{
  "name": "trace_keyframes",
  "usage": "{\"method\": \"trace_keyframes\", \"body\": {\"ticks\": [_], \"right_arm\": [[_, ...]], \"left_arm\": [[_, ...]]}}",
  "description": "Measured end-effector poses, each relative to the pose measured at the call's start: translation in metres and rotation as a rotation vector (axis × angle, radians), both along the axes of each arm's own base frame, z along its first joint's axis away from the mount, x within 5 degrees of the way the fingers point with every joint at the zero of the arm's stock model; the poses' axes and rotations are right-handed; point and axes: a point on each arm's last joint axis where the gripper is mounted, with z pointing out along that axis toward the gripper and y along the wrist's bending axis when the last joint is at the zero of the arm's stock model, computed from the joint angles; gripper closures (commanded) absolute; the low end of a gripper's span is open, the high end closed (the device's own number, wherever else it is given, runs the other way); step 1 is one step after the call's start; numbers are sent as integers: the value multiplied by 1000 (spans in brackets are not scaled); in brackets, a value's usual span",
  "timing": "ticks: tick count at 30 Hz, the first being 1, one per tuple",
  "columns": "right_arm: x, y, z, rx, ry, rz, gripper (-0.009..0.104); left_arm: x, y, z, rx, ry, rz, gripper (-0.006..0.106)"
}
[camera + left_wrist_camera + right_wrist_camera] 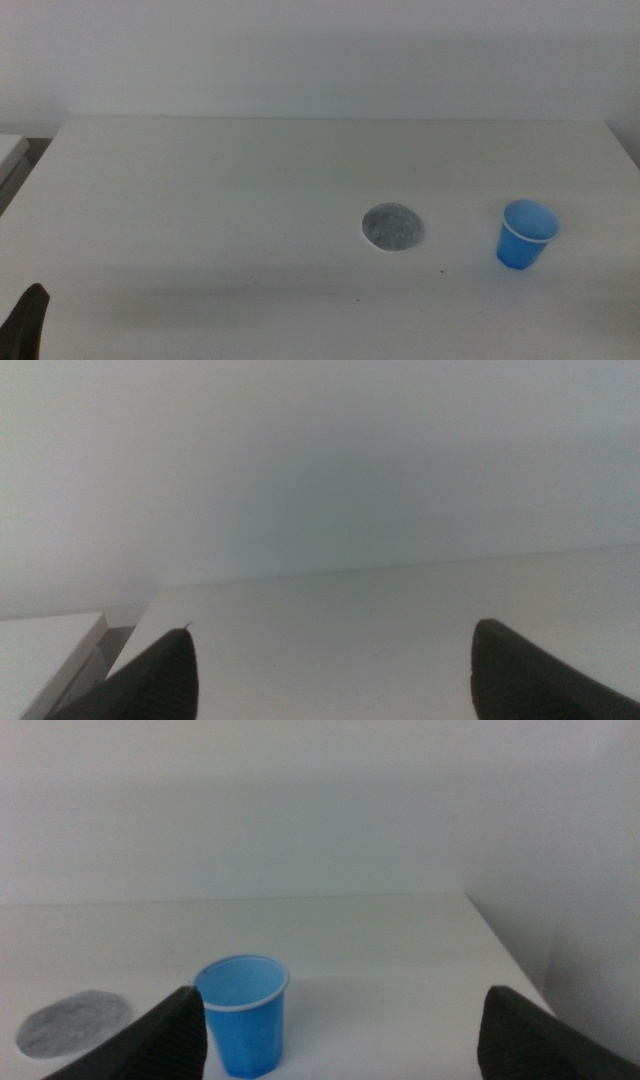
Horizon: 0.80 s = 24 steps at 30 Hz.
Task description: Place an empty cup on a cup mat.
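Note:
The blue cup (pixel 525 235) stands upright and empty on the white table, at the right. The speckled grey cup mat (pixel 391 228) lies flat to its left, a short gap apart. In the right wrist view the cup (pixel 242 1015) stands ahead of my right gripper (pixel 342 1025), nearer one jaw, with the mat (pixel 73 1023) off to the side. The right gripper is open and empty and is out of the middle view. My left gripper (pixel 335 660) is open and empty. It waits at the table's front left corner (pixel 25 320).
The white table (pixel 250 200) ends at a white wall at the back. Its right edge (pixel 510 950) runs well clear of the cup. A pale surface (pixel 10 150) stands off the table's left side.

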Motion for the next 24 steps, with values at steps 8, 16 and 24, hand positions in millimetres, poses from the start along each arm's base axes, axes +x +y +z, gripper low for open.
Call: {"method": "trace_keyframes", "body": {"ticks": [8, 16, 24], "right_arm": [[0, 1, 0, 58, -4, 2, 2], [26, 1, 74, 86, 113, 9, 2], [90, 7, 152, 150, 613, 67, 2]], "left_arm": [[0, 0, 0, 0, 0, 0, 7], [0, 0, 0, 0, 0, 0, 7], [0, 0, 0, 0, 0, 0, 7]]}}
